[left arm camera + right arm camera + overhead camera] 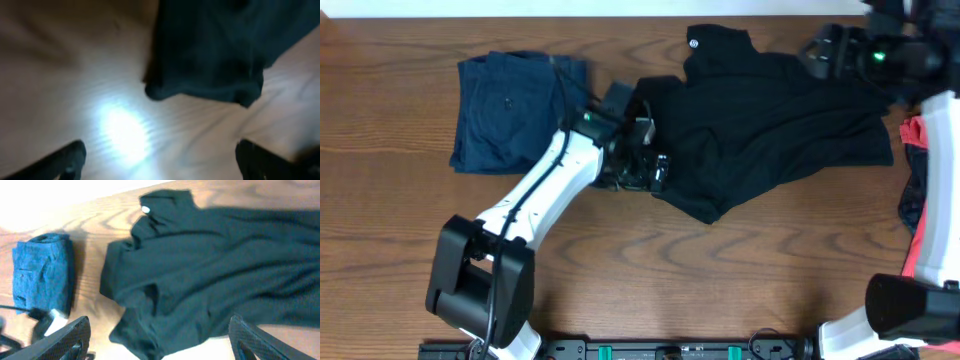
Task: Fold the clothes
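The clothes lie on the wooden table. A long black garment (770, 120) with a small white round logo (695, 43) is spread loosely across the middle and right. Folded navy shorts (515, 110) lie to its left. My left gripper (655, 165) is at the black garment's lower-left edge. In the left wrist view it (160, 162) is open over bare wood, with a fold of the black fabric (210, 50) just ahead. My right gripper (817, 52) hovers above the garment's upper-right part. It (160, 340) is open above the black garment (210, 265), holding nothing.
Coral-red and dark pieces (915, 135) lie heaped at the right edge, partly behind the right arm (940, 200). The left arm (550, 190) crosses the table diagonally from its base at the front left. Bare wood (720, 280) lies in front of the garment.
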Motion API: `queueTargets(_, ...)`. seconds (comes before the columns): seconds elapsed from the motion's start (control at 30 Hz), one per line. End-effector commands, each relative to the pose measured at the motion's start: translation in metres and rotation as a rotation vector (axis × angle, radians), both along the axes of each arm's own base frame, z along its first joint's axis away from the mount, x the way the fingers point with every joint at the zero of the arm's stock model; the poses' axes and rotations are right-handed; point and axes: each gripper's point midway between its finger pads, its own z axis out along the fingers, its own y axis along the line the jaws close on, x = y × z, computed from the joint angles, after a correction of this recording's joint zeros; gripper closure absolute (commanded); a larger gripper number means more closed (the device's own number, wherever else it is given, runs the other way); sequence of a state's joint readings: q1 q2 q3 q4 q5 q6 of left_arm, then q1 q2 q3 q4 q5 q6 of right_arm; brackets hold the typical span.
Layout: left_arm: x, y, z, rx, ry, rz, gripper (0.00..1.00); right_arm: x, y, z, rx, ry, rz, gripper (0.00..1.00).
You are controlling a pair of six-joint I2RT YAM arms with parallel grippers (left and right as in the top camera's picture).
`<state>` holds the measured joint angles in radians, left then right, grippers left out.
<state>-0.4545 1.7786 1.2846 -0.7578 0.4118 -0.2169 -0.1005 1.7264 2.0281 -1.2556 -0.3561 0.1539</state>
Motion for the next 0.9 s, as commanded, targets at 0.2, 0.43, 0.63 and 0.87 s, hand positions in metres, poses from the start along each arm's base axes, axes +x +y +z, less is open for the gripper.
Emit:
queueTargets(0.2,-0.001,-0.018,-0.038,-0.104,0.046,0.059,0.15,-0.009,-0.008,-0.004,0.036,0.039,-0.010,0.14)
queueTargets(0.43,0.010,-0.026,-0.071,-0.103,0.053,0.063,0.41,-0.015,-0.007,-0.007,0.035,0.067,-0.004,0.14)
queueTargets(0.63,0.006,-0.024,-0.072,-0.099,0.075,0.062,0.86,-0.016,-0.007,-0.008,0.031,0.073,-0.001,0.14)
queueTargets(0.87,-0.013,0.029,-0.042,0.033,0.135,0.152,0.94,-0.018,-0.025,-0.022,-0.056,0.112,-0.059,0.13)
